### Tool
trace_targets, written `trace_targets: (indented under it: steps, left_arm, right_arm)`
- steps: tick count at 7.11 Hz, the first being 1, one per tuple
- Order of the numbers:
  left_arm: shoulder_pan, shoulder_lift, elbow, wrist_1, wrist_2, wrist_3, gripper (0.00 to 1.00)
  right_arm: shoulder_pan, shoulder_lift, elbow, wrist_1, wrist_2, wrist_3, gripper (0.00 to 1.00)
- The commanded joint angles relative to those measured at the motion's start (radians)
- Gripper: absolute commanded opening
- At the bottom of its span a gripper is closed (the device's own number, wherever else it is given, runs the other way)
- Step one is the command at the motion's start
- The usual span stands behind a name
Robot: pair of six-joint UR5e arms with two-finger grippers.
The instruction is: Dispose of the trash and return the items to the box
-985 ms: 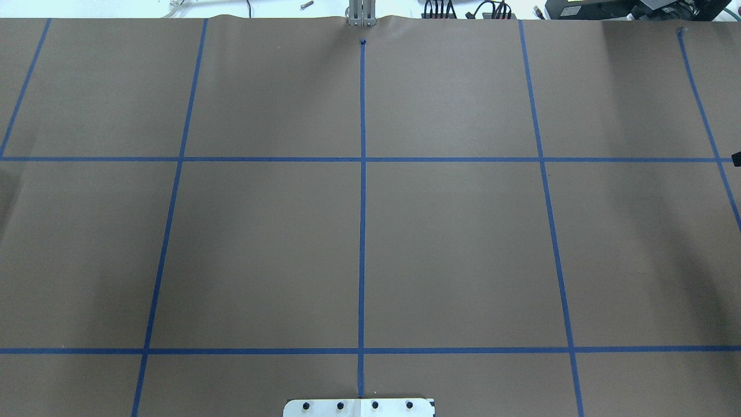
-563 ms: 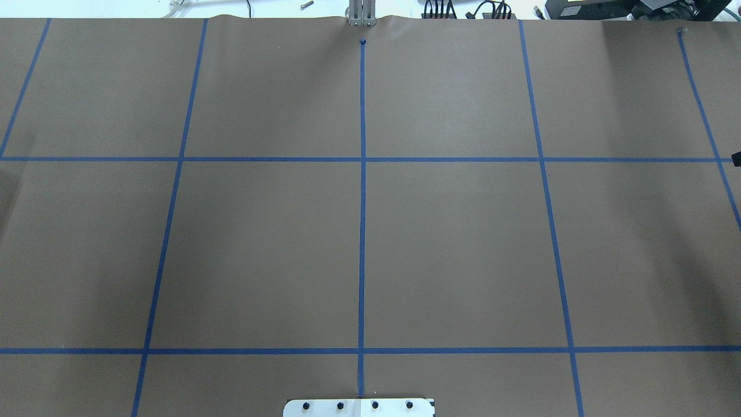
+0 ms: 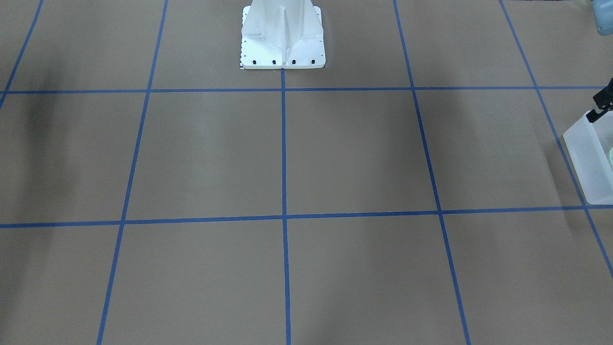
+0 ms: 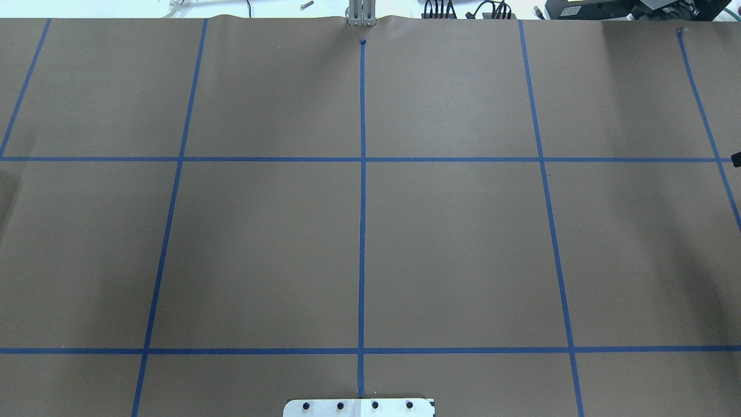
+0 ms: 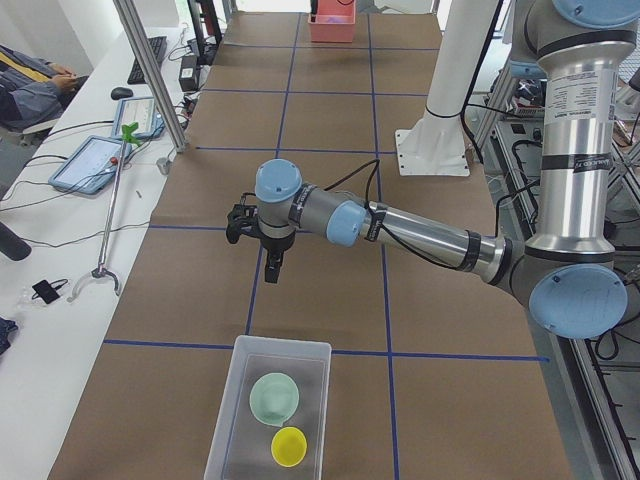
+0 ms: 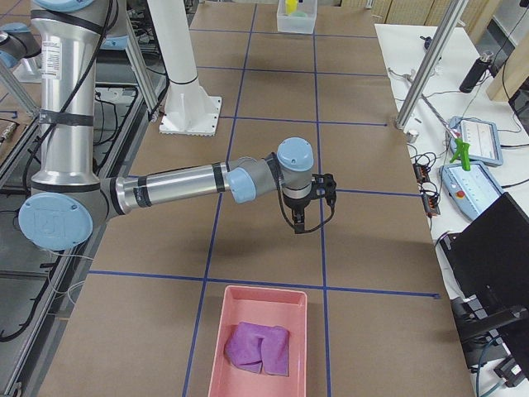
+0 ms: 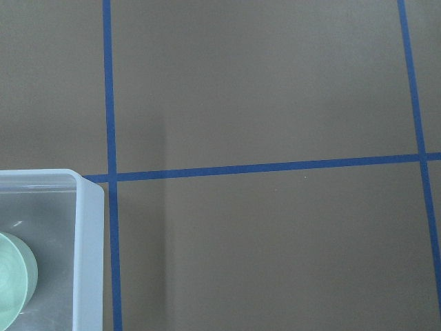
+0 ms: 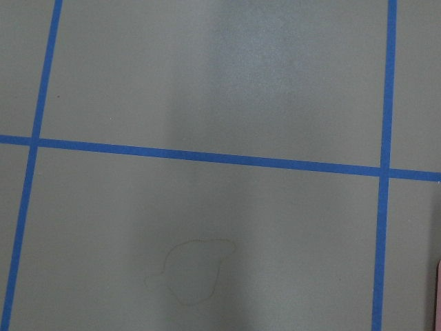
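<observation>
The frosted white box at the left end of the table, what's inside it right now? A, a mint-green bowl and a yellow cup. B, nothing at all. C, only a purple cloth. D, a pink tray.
A: the exterior left view shows the mint-green bowl and the yellow cup sitting side by side inside the box.

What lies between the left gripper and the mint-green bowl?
Between the left gripper and the bowl, the exterior left view shows only bare brown paper, one blue tape line and the box wall.
</observation>
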Motion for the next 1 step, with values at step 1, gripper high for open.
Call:
trace_targets:
  steps: [1]
  left_arm:
    - [0.019, -0.001, -0.007, -0.002, 0.001, 0.001, 0.98]
  right_arm:
    - [0.000, 0.000, -0.001, 0.000, 0.000, 0.000, 1.00]
